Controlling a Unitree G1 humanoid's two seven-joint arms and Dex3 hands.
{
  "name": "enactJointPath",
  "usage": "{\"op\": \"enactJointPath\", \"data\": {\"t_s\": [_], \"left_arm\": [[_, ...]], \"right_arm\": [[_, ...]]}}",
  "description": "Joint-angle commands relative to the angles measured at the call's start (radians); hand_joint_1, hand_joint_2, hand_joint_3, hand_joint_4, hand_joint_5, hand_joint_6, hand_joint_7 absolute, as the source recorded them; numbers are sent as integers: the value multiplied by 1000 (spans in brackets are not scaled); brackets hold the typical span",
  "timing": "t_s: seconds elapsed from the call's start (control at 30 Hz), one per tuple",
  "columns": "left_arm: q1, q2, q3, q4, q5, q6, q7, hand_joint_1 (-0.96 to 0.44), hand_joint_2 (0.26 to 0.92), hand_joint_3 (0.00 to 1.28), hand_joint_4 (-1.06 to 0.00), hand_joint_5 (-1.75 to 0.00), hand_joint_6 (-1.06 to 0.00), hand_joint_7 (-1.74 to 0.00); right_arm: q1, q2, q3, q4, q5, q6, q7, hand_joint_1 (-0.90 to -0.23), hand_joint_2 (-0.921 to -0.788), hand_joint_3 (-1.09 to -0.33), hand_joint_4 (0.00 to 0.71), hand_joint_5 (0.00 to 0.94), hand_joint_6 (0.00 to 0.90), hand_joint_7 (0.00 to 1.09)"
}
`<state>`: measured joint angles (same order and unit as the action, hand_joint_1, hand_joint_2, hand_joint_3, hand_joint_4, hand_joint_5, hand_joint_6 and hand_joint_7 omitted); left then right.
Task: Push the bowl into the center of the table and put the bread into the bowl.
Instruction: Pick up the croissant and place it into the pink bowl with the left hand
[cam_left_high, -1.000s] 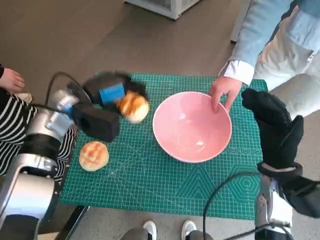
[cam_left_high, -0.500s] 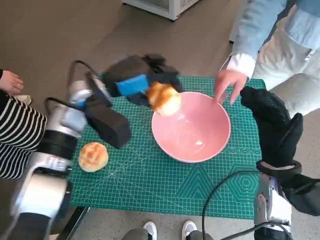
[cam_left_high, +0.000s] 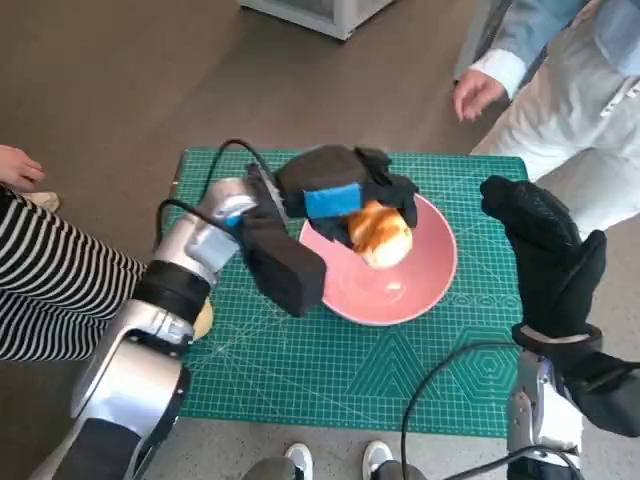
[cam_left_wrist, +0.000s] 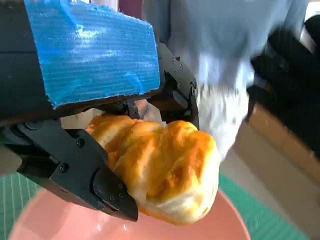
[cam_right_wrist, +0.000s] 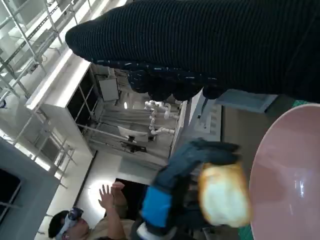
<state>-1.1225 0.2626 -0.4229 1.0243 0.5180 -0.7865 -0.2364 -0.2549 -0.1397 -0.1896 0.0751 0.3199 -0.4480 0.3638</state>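
Our left hand (cam_left_high: 345, 195) grips the bread roll (cam_left_high: 380, 233) over the pink bowl (cam_left_high: 425, 285); right hand (cam_left_high: 545, 255) raised, fingers apart, holding nothing; second roll (cam_left_high: 203, 320) behind our forearm.

Surface (cam_left_high: 330, 385) covered by a green gridded cutting mat (cam_left_high: 420, 370); pink bowl (cam_left_high: 420, 290) rests on the mat near its centre.

A brown floor (cam_left_high: 120, 80) surrounds the table (cam_left_high: 300, 370) with its green gridded mat; a white cabinet (cam_left_high: 320, 12) stands beyond.
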Motion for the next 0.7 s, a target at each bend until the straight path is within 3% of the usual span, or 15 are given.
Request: {"op": "enactJointPath", "data": {"t_s": [0.03, 0.2, 0.23, 0.27, 0.33, 0.4, 0.53, 0.7], "left_arm": [[-30, -18, -23, 45, 32, 24, 9, 1, 916, 60, -685, -1284, -693, -980], [-29, -42, -30, 87, 30, 69, -29, 1, 919, 79, -682, -1278, -634, -1048], [-25, -48, -27, 95, 18, 94, -65, 1, 920, 130, -607, -1294, -580, -1162], [-22, -52, -24, 101, 9, 113, -92, -4, 875, 129, -443, -943, -452, -927], [-16, -54, -18, 102, -7, 147, -144, -6, 850, 101, -369, -507, -413, -586], [-10, -51, -8, 92, -28, 201, -216, -11, 802, 53, -164, -207, -267, -268], [7, -32, 17, 38, -76, 262, -325, -86, 766, 21, -42, -54, -166, -90], [49, 18, 47, -29, -115, 210, -351, -220, 756, 10, -5, -6, -150, -40]], "right_arm": [[37, 2, -5, -18, 3, 9, -13, -673, -921, -684, 134, 0, 41, 477], [50, 2, -11, -32, -3, 9, -24, -680, -921, -685, 133, 0, 38, 478], [51, 2, -12, -34, -4, 9, -27, -680, -921, -686, 132, 0, 38, 479], [53, 2, -13, -35, -5, 9, -29, -681, -921, -686, 133, 0, 37, 479], [55, 2, -12, -38, -8, 9, -34, -681, -921, -686, 133, 0, 36, 480], [56, 4, -11, -40, -11, 9, -40, -683, -921, -686, 134, 1, 35, 480], [59, 7, -8, -46, -20, 9, -54, -688, -921, -687, 135, 1, 33, 482], [61, 10, 0, -54, -30, 10, -69, -686, -921, -687, 135, 1, 33, 486]]}}
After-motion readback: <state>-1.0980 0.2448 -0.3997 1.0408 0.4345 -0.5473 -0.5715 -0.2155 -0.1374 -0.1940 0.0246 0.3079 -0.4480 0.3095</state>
